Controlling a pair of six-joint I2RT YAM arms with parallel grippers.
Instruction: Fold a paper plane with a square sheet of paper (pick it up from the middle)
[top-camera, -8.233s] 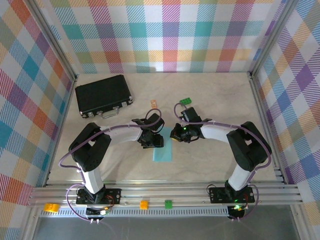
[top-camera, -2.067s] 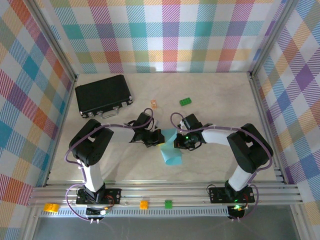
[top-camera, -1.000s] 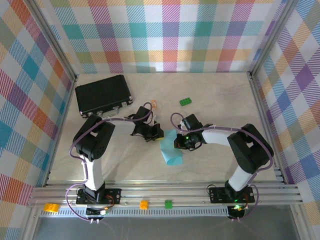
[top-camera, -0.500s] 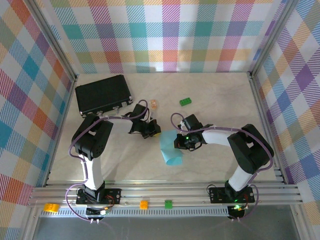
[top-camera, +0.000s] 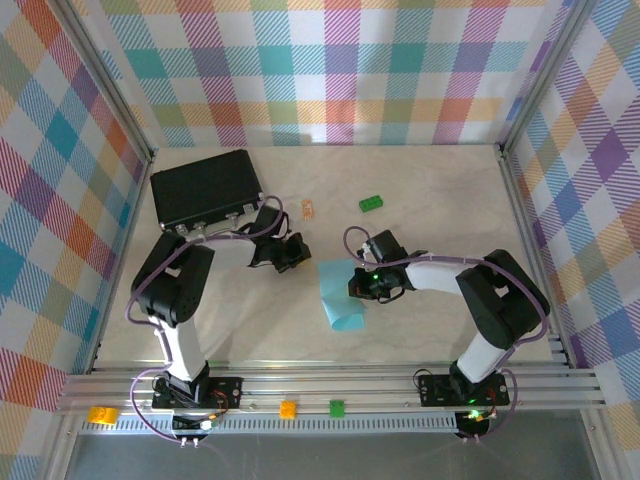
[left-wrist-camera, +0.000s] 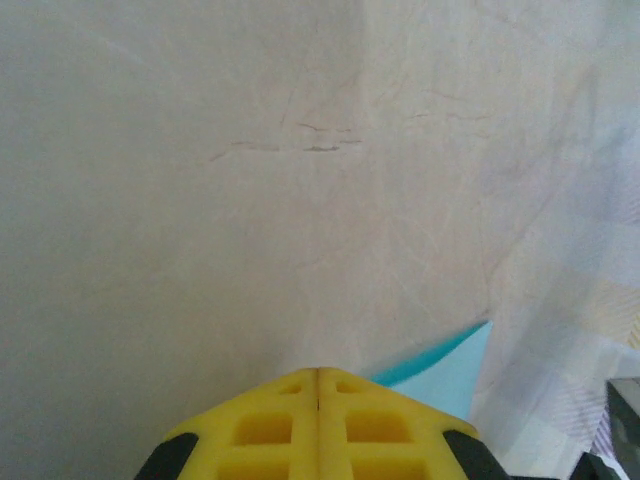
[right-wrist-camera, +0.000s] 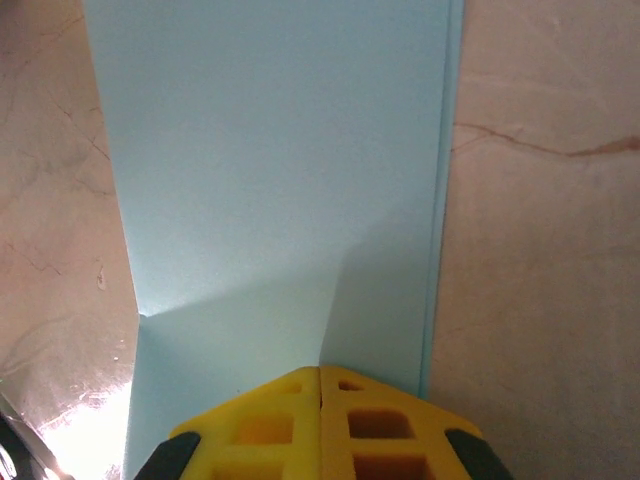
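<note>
Left gripper (left-wrist-camera: 318, 385): clenched, its yellow fingertips pressed together with nothing between them. It sits low over the table (top-camera: 440, 190), just right of the black case (top-camera: 205, 188) and slightly nearer the arm bases. Right gripper (right-wrist-camera: 320, 380): likewise clenched, tips closed on the sheet of paper (top-camera: 340, 298); its edge is pinched between them. The sheet, light blue and folded into a narrow strip with a crease across it, lies on the table right of the case and nearer than it, right of the left gripper. A green brick (top-camera: 372, 203) lies right of the case, apart from the sheet.
</note>
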